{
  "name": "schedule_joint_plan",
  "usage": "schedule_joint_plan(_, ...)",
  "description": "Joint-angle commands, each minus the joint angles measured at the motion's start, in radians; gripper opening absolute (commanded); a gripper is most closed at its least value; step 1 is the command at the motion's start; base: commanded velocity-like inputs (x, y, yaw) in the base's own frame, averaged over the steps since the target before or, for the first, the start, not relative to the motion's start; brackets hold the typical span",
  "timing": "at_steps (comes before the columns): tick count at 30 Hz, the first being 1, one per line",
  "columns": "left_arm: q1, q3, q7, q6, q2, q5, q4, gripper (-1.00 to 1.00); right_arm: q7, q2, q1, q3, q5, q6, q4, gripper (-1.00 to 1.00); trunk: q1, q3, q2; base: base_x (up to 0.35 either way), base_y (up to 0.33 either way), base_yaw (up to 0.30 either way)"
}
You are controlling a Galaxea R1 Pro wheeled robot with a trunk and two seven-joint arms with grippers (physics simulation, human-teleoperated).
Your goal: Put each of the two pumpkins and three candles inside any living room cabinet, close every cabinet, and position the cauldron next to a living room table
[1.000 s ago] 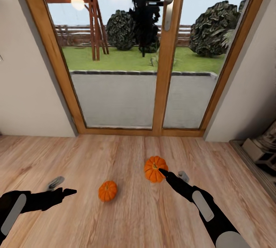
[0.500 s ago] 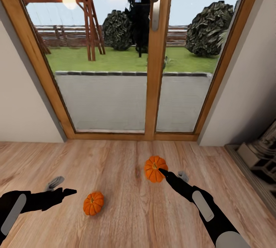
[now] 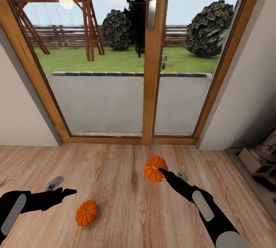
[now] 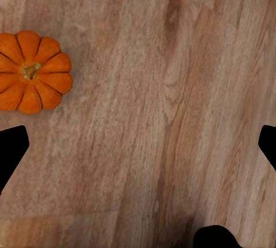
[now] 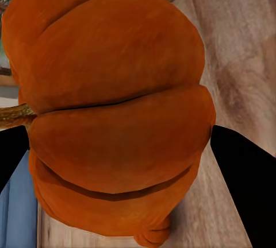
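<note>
Above grained wood floor (image 3: 126, 209), right gripper (image 3: 171, 174) clasps ribbed pumpkin (image 3: 153, 168).

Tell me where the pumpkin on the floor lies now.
In the head view, the loose pumpkin lies on the wooden floor, low and left, just beyond the open left claw.

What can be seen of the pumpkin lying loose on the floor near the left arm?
The loose pumpkin is small, squat and bright orange, with deep dark ribs and a short brownish-yellow stem at its centre. In the head view it lies on the wooden floor upright, with the stem pointing up. It lies just beyond the left pincer, whose fingers are spread apart; nothing but the floor touches it. The left wrist view looks straight down on its ribbed top.
</note>
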Motion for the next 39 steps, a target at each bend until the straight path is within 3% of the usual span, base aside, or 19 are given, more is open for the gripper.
schedule_joint_plan(1, 0.0, 0.0, 0.0, 0.0, 0.0, 0.0, 0.0, 1.0, 0.002, 0.0, 0.0, 0.0, -0.002, 0.0, 0.0, -1.0, 0.0, 0.0, 0.0, 0.246, -0.001, 0.0)
schedule_joint_plan(12, 0.0, 0.002, -0.005, 0.0, 0.001, 0.005, 0.0, 1.0, 0.002, 0.0, 0.0, 0.001, -0.002, 0.0, 0.0, -1.0, 0.0, 0.0, 0.0, 0.08, 0.0, 0.0)
schedule_joint_plan(25, 0.0, 0.012, -0.005, -0.005, 0.002, 0.006, 0.011, 1.0, 0.002, -0.002, 0.0, 0.002, -0.002, -0.003, 0.0, -1.0, 0.05, -0.041, -0.091, 0.0, 0.0, 0.0)
schedule_joint_plan(30, 0.0, 0.019, -0.004, -0.039, 0.002, 0.009, 0.033, 1.0, 0.003, -0.001, 0.002, 0.003, -0.001, -0.003, -0.004, -1.0, 0.069, -0.056, -0.126, 0.0, 0.0, 0.0)
schedule_joint_plan(32, 0.0, 0.04, -0.004, -0.062, 0.002, 0.012, 0.063, 1.0, 0.006, -0.001, 0.003, 0.005, -0.001, -0.001, -0.01, -1.0, 0.077, -0.063, -0.14, 0.0, 0.0, 0.0)
schedule_joint_plan(36, 0.0, 0.097, -0.005, -0.113, 0.002, 0.025, 0.119, 1.0, 0.109, 0.012, 0.003, 0.018, -0.002, 0.006, -0.018, -1.0, 0.083, -0.077, -0.149, 0.0, 0.0, 0.0)
schedule_joint_plan(39, -0.001, 0.115, -0.006, -0.128, 0.002, 0.033, 0.153, 1.0, 0.203, 0.032, 0.003, 0.023, -0.003, 0.018, -0.019, -1.0, 0.084, -0.089, -0.15, 0.0, 0.0, 0.0)
